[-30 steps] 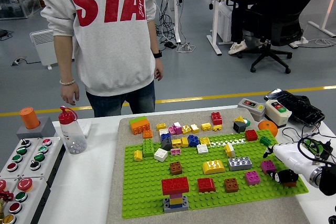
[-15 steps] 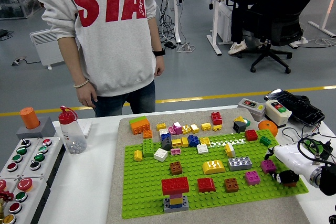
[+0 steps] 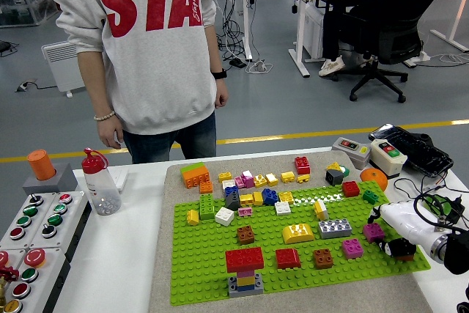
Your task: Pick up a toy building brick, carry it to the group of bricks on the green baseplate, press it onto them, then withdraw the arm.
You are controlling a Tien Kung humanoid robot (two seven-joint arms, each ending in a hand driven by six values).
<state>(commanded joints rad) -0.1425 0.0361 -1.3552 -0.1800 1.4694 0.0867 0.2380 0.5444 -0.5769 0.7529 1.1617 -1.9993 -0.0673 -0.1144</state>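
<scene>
Green baseplate (image 3: 212,269): bare studs open along near edge, beside red-topped brick stack (image 3: 245,269). Right hand (image 3: 392,234) at baseplate's right edge, white fingers (image 3: 399,216) curled over magenta brick (image 3: 374,232), contact likely; grip unclear, dark fingertips partly hidden. Right forearm cut off by frame.

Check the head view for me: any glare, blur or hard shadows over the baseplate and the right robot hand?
Head view: even indoor light, soft shadows only; the green baseplate and its bricks look sharp, with a patch of glare on the studs near the far edge. The right robot hand at the right edge is slightly soft, and its fingers are hard to make out.
</scene>
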